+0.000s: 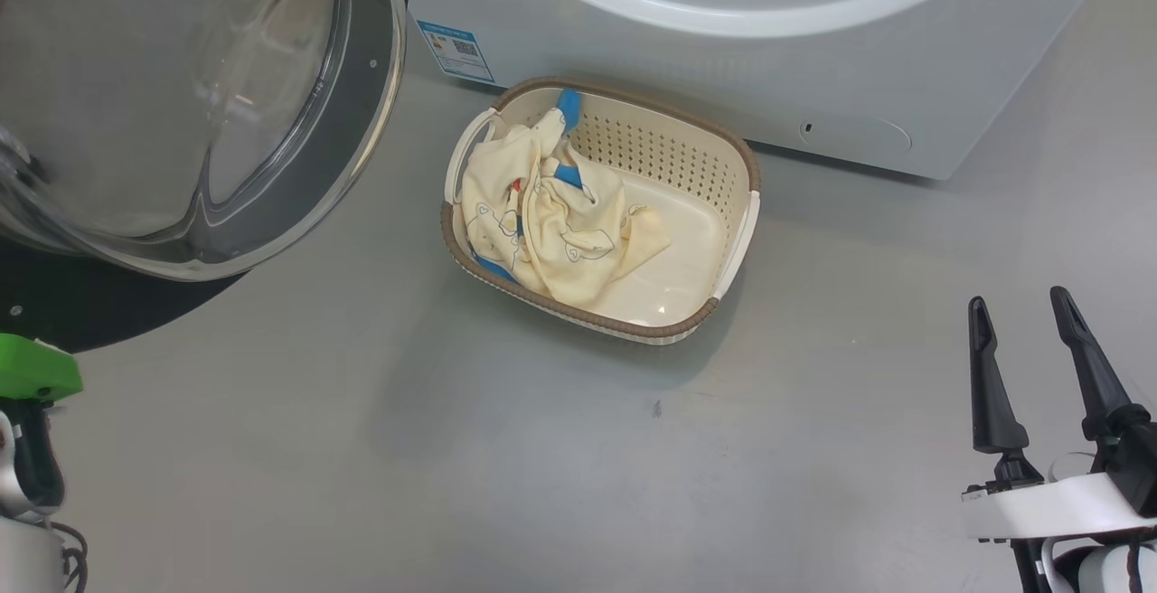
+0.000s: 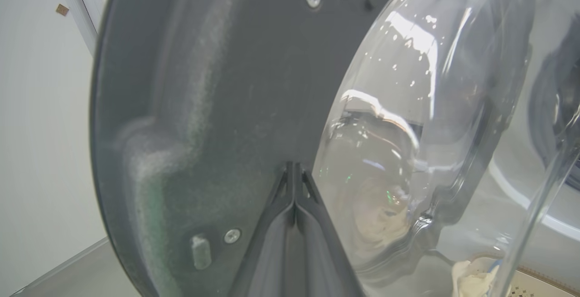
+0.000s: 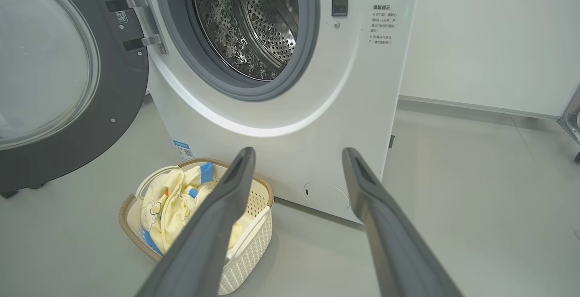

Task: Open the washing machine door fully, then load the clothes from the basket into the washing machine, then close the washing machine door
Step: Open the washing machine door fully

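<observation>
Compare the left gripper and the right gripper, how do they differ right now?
The left gripper is shut, fingers pressed together; the right gripper is open, fingers spread. The left gripper faces the dark ring of the door; the right gripper faces the washing machine and basket. Both hold nothing.

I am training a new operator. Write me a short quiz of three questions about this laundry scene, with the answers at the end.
1. True or false: the large round washing machine door, with its glossy black ring and clear glass bowl, is closed.
2. Where do the soft cream-yellow clothes with blue parts lie? A: in the steel drum. B: in the small cream perforated plastic basket. C: on the grey floor.
3. Fill in the missing word: the two long dark fingers of the right gripper stand ___ (open or shut).
Key: 1 false; 2 B; 3 open.
</observation>
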